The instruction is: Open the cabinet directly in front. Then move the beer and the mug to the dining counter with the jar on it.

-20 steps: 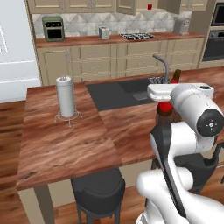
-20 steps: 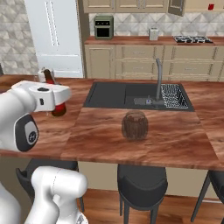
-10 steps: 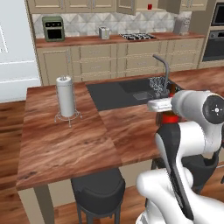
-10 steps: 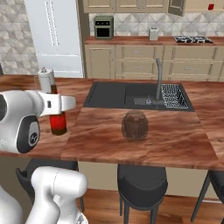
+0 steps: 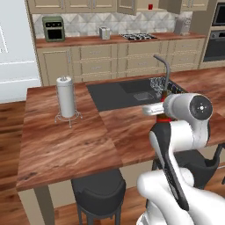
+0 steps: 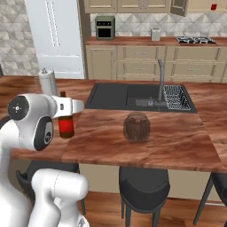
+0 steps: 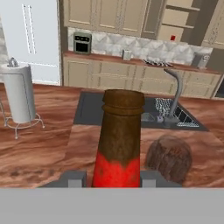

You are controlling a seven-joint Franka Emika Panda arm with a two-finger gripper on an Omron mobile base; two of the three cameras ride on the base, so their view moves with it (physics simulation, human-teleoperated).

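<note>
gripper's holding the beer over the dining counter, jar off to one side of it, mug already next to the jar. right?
Not quite: the mug is not beside the jar; the hand view shows it on a shelf of the open cabinet in the background. The rest holds: the gripper grips the beer over the dining counter, the jar off to one side.

The beer (image 7: 120, 144) is dark brown glass with a red label (the red runs up to a jagged edge below the neck). The jar (image 6: 136, 127) is brownish, ribbed, see-through. The counter (image 6: 177, 142) has a reddish-brown wood-grain top and beige sides; its sink (image 6: 128, 95) is dark grey, the tap (image 6: 160, 80) silver-grey. The cabinet (image 7: 173, 22) is beige, and the mug (image 5: 150, 6) in it is red. The towel roll (image 5: 67, 96) is white on a thin wire stand.
</note>
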